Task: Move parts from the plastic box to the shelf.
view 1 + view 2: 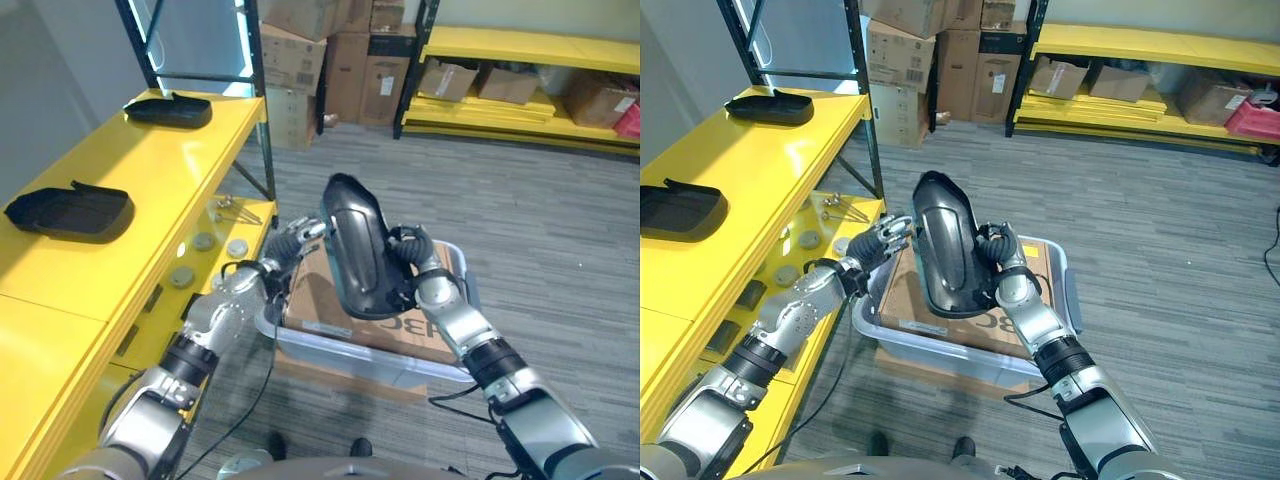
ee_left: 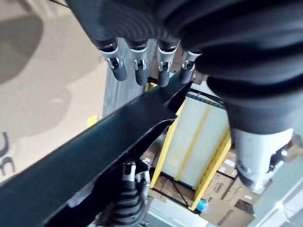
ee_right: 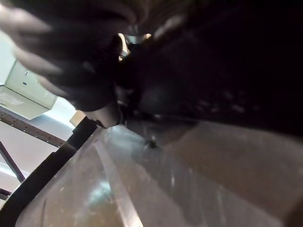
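A long glossy black part stands upright above the clear plastic box, which has a cardboard sheet lying in it. My right hand is shut on the part's right edge, fingers curled round it. On the part's left side is my left hand, fingers straight and close to the edge; I cannot tell whether they touch it. The yellow shelf on the left carries two more black parts, one far and one near.
A dark shelf post rises at the yellow shelf's far corner. Small round pieces and screws lie on its lower ledge beside my left arm. Stacked cardboard boxes and a low yellow rack stand at the back, across grey floor.
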You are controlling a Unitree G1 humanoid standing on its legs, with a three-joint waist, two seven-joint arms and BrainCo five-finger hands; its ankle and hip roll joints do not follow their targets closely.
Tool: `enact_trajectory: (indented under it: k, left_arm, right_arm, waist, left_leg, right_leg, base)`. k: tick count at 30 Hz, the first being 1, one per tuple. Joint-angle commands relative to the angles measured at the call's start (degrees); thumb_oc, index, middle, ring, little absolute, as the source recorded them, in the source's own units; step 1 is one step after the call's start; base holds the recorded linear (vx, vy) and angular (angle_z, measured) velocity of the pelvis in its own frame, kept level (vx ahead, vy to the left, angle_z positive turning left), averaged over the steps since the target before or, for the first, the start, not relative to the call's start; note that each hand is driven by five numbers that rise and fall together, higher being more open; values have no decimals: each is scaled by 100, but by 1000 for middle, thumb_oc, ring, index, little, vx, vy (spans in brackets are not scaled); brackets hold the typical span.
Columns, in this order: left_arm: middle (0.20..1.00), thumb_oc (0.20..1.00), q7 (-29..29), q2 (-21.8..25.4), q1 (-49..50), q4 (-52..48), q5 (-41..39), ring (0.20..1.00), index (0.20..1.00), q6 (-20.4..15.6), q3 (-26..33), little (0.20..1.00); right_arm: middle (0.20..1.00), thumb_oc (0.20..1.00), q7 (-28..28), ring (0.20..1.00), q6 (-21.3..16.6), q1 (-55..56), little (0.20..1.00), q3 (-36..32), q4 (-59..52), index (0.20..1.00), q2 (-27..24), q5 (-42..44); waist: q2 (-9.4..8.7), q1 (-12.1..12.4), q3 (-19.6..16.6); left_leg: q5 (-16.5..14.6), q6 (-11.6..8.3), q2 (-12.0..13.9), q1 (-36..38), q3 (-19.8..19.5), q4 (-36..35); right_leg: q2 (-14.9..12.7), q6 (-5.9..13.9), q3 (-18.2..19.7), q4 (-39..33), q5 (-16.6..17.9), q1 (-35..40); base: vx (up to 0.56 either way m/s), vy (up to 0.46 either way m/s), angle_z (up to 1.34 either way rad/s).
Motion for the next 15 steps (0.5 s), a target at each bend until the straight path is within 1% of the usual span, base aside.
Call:
enact_trajectory:
  k: [1, 3, 5, 6, 7, 11, 12, 15]
  left_arm:
    - [1000, 1000, -156, -183, -501, 405, 314, 1000, 1000, 164, -492, 1000]
    - [1000, 1000, -67, -193, -483, 439, 331, 1000, 1000, 238, -571, 1000]
    - [1000, 1000, 94, -215, -439, 491, 369, 1000, 1000, 402, -632, 1000]
    - [1000, 1000, 249, -240, -394, 639, 413, 1000, 1000, 454, -672, 1000]
    - [1000, 1000, 276, -252, -374, 741, 391, 1000, 1000, 481, -678, 1000]
    - [1000, 1000, 98, -265, -255, 1026, 482, 1000, 1000, 429, -645, 1000]
    - [1000, 1000, 131, -281, -242, 1042, 534, 1000, 1000, 422, -662, 1000]
    - [1000, 1000, 114, -283, -256, 1126, 400, 1000, 1000, 360, -664, 1000]
  right_arm:
    - [200, 200, -41, 200, -413, -486, 200, 9, 25, 200, -41, -152]
    - [200, 200, -32, 200, -416, -486, 200, 13, 20, 200, -47, -150]
    - [200, 200, -49, 200, -386, -490, 200, 29, -7, 200, -42, -143]
    - [200, 200, -62, 200, -346, -505, 200, 54, -35, 200, -29, -133]
    - [200, 200, -63, 200, -315, -520, 200, 67, -50, 200, -33, -118]
    - [200, 200, -65, 200, -247, -522, 200, 86, -99, 200, -35, -128]
    - [200, 200, -66, 200, -191, -560, 200, 102, -110, 200, -27, -130]
    - [200, 200, -120, 200, -142, -624, 200, 167, -117, 200, -18, -73]
  waist:
    - [30, 143, -437]
    - [32, 137, -437]
    - [33, 137, -439]
    - [34, 133, -432]
    - [32, 131, -428]
    - [34, 139, -407]
    - [38, 150, -395]
    - [40, 155, -387]
  left_leg:
    - [-468, -211, 288, 107, 13, -45]
    - [-469, -205, 287, 104, 10, -45]
    - [-470, -195, 282, 97, 7, -45]
    - [-462, -197, 284, 102, 14, -45]
    - [-461, -195, 285, 103, 17, -44]
    - [-465, -194, 288, 110, 34, -40]
    - [-463, -192, 293, 111, 33, -41]
    - [-452, -200, 290, 116, 26, -44]
  right_leg:
    - [-181, 509, -65, -27, -408, -7]
    - [-180, 512, -60, -27, -404, -14]
    - [-176, 514, -49, -27, -404, -22]
    - [-174, 515, -41, -27, -401, -21]
    - [-175, 517, -38, -27, -400, -21]
    - [-178, 522, -40, -27, -402, -18]
    - [-177, 519, -49, -27, -401, -16]
    - [-182, 526, -61, -27, -393, -10]
  base:
    - [0, 0, 0]
    - [0, 0, 0]
    - [0, 0, 0]
    - [0, 0, 0]
    - [0, 0, 0]
    - [0, 0, 0]
    - [0, 0, 0]
    - [0, 0, 0]
